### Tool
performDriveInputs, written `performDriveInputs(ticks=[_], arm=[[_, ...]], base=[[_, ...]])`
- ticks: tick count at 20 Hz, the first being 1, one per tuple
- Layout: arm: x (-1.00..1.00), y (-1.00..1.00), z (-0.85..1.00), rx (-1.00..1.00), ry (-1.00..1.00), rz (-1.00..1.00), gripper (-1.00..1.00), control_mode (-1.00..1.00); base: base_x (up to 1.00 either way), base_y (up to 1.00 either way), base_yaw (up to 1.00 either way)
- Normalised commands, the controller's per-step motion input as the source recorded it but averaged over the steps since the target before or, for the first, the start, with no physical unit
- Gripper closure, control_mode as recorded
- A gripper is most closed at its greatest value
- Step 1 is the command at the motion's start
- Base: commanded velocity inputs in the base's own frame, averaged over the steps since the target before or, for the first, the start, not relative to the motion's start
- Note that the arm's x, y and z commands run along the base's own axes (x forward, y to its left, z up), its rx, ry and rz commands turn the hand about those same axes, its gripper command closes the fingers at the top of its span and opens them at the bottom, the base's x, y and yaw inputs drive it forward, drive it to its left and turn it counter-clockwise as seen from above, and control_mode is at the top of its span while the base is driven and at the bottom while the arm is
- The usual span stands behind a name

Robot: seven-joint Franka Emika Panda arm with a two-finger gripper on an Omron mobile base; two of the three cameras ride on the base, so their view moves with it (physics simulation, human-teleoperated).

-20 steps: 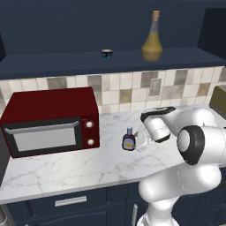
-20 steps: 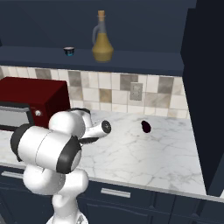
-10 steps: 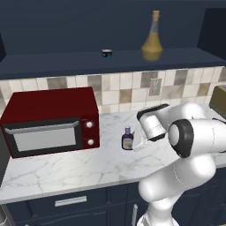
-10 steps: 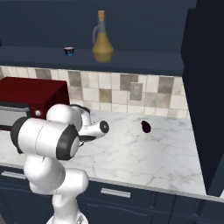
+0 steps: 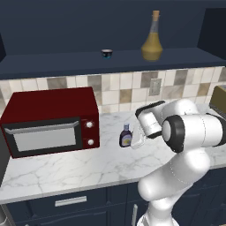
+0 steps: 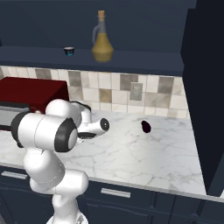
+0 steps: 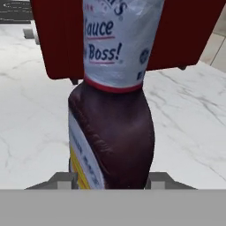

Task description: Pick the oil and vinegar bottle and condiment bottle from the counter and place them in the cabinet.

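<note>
Condiment bottle point(image 5: 126, 136) upright on the marble counter point(image 5: 66, 170), just right of the red microwave point(image 5: 48, 119), in front of the tiled backsplash. Gripper point(image 5: 137, 142) at the bottle's right side, low, level with its body; white arm bent over the counter edge behind it. In the hand view, bottle point(image 7: 112, 101) dead centre and very close: dark brown body, pale label wrap up the neck with blue lettering, red band beneath it, yellow label edge low on its left. Grey fingertips point(image 7: 65, 180) flank the base of the bottle on either side, tight against it or nearly so; contact not resolvable, so grip cannot be confirmed — jaws partly drawn in around the bottle, neither wide nor fully closed. Microwave point(image 7: 57, 35) fills the background behind the bottle, counter point(image 7: 185, 128) to both sides. Flask point(image 5: 152, 43) with amber belly and cork stopper standing upright on the navy cabinet point(image 5: 53, 59) ledge above, right of centre. Small dark cup point(image 5: 106, 53) on the same ledge, well left of the flask. From the right base view: flask point(image 6: 102, 41) and cup point(image 6: 68, 50) on the ledge, arm's wrist over the counter point(image 6: 144, 153), small dark object point(image 6: 145, 126) lying on the marble well to the right, near the backsplash. Navy drawer fronts below the slab.
</note>
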Motion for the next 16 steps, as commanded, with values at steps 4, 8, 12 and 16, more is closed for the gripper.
performDriveInputs(ticks=[4, 8, 12, 16], arm=[[0.0, 0.0, -0.03, 0.01, 0.0, 0.0, 1.0, -1.0], [0.0, 0.0, 0.08, 0.05, -0.04, 0.0, 1.0, -1.0], [0.0, 0.0, 0.26, 0.08, -0.06, 0.0, 1.0, -1.0], [-0.11, 0.0, 0.47, 0.02, -0.07, -0.02, 1.0, -1.0]], base=[[0.0, 0.0, 0.0], [0.0, 0.0, 0.0], [0.0, 0.0, 0.0], [0.0, 0.0, 0.0]])
